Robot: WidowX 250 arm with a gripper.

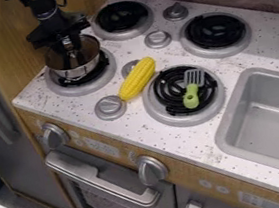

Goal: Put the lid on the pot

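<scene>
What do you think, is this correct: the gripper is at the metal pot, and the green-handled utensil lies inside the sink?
The utensil's place is wrong. In the camera view, the green-handled utensil lies on a black burner beside the yellow corn. The gripper is at the metal pot, as you say.

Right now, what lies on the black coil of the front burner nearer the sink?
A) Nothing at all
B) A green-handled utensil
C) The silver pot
B: the green-handled utensil lies on that coil, while the pot sits on the burner beyond the corn.
</scene>
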